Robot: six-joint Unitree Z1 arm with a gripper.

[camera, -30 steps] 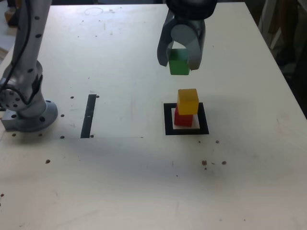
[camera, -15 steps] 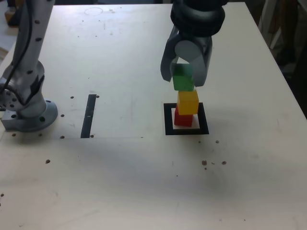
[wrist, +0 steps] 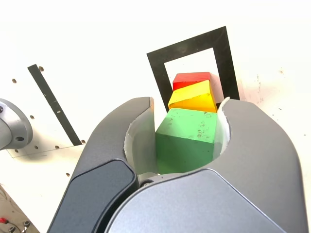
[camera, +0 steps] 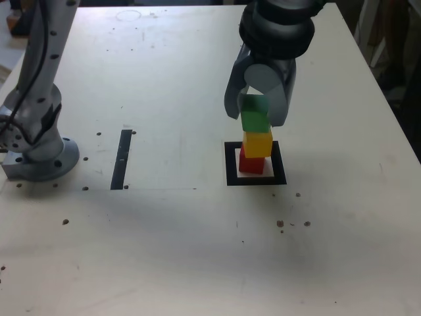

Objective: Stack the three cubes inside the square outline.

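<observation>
A red cube (camera: 249, 163) sits inside the black square outline (camera: 229, 164), and a yellow cube (camera: 258, 143) rests on top of it. My gripper (camera: 255, 118) is shut on the green cube (camera: 255, 120), which sits right on or just above the yellow one; whether they touch I cannot tell. In the wrist view the green cube (wrist: 187, 138) is clamped between the two grey fingers (wrist: 124, 141), with the yellow cube (wrist: 194, 97), red cube (wrist: 192, 78) and square outline (wrist: 158, 73) below it.
A narrow black strip (camera: 122, 159) lies on the white table (camera: 164, 243) to the exterior view's left of the outline. The arm's grey base (camera: 36, 151) stands at the exterior view's far left. Small dark specks dot the tabletop.
The gripper has moved almost level toward the stack with the green cube, from above and behind the yellow cube to directly over it.
</observation>
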